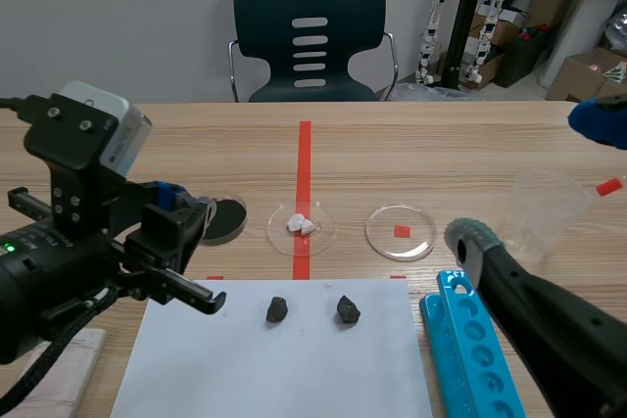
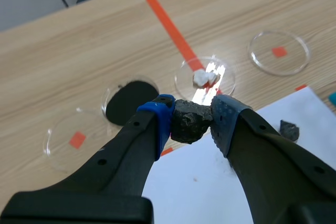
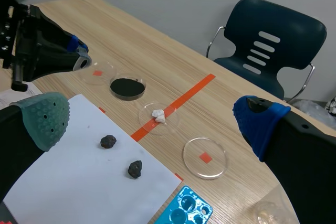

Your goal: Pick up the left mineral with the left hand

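Observation:
My left gripper (image 2: 193, 115) is shut on a dark rough mineral (image 2: 189, 122), pinched between its blue pads above the far edge of the white paper (image 2: 210, 182). In the scene view this gripper (image 1: 181, 214) hangs at the paper's (image 1: 274, 369) far left corner, beside a black dish (image 1: 223, 219); the held stone is hidden there. Two more dark minerals (image 1: 277, 309) (image 1: 348, 310) lie on the paper. My right gripper (image 3: 152, 119) is open, its fingers wide apart and raised over the table's right side, holding nothing.
A petri dish with white pieces (image 1: 301, 225) sits on the red tape line, and a dish with a red square (image 1: 401, 232) lies to its right. A blue tube rack (image 1: 470, 349) and a clear plastic cup (image 1: 544, 212) stand at right. A chair (image 1: 309, 36) is behind the table.

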Action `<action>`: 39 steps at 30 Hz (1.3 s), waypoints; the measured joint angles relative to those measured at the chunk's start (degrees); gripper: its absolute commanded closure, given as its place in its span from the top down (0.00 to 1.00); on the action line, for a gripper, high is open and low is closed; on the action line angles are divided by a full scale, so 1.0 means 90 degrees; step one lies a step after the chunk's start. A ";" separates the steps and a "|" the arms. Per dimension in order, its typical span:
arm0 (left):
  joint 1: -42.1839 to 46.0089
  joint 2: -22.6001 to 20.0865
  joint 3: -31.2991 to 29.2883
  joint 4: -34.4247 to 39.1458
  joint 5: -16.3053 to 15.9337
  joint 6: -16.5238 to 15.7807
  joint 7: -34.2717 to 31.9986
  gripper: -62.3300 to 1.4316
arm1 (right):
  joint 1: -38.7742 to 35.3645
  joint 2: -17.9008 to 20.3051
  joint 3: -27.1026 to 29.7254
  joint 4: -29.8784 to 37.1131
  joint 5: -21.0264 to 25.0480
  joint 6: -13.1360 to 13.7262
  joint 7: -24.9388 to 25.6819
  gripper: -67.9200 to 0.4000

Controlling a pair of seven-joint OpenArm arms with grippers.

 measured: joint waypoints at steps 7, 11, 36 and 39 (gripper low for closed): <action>0.0789 -0.0641 0.0000 0.0488 0.0002 -0.0092 -0.1287 0.22 | 0.0000 0.0000 0.0000 0.0000 0.0000 0.0002 0.0005 1.00; 0.1059 -0.0901 0.0000 0.0634 0.0010 -0.0090 -0.1588 0.22 | 0.0000 0.0000 0.0000 0.0000 0.0002 0.0002 0.0012 1.00; 0.1761 -0.1166 -0.0228 0.0629 0.0049 -0.1256 -0.1906 0.22 | 0.0002 0.0000 0.0000 0.0000 0.0002 0.0002 0.0029 1.00; 0.1758 -0.1171 -0.0289 0.0629 0.0049 -0.1212 -0.1858 0.22 | 0.0000 0.0000 0.0000 0.0000 0.0002 0.0002 0.0029 1.00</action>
